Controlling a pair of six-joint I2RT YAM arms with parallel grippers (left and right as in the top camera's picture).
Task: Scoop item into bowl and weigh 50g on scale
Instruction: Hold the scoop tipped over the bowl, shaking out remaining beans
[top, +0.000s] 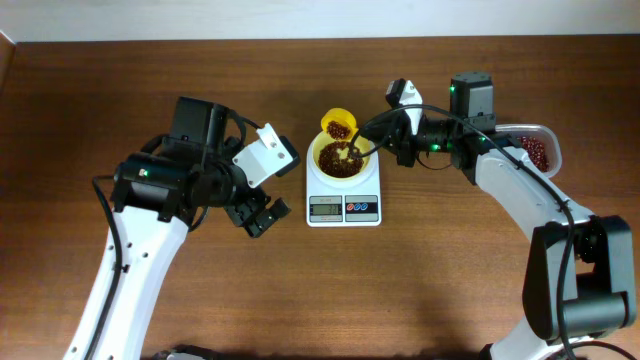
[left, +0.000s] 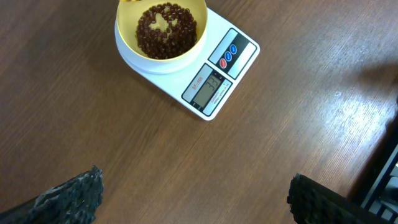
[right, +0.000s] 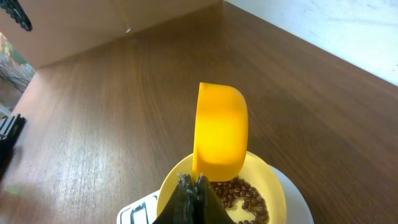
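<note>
White shells are seen on the long links of the left arm (top: 130, 250) and the right arm (top: 515, 190), with black housings at the joints and thin black cables looped alongside. Small green lights are picked out on those housings, and a white camera block (top: 266, 155) is fitted at the left wrist. The left gripper (top: 262, 217) is finished in black, its pads (left: 71, 196) roughly textured.

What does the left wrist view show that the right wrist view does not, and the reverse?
Only left wrist: the front of the scale with its three buttons, and the open left gripper. Only right wrist: the right gripper shut on the yellow scoop, held over the bowl. Both: that pale yellow bowl with the beans in it.
</note>
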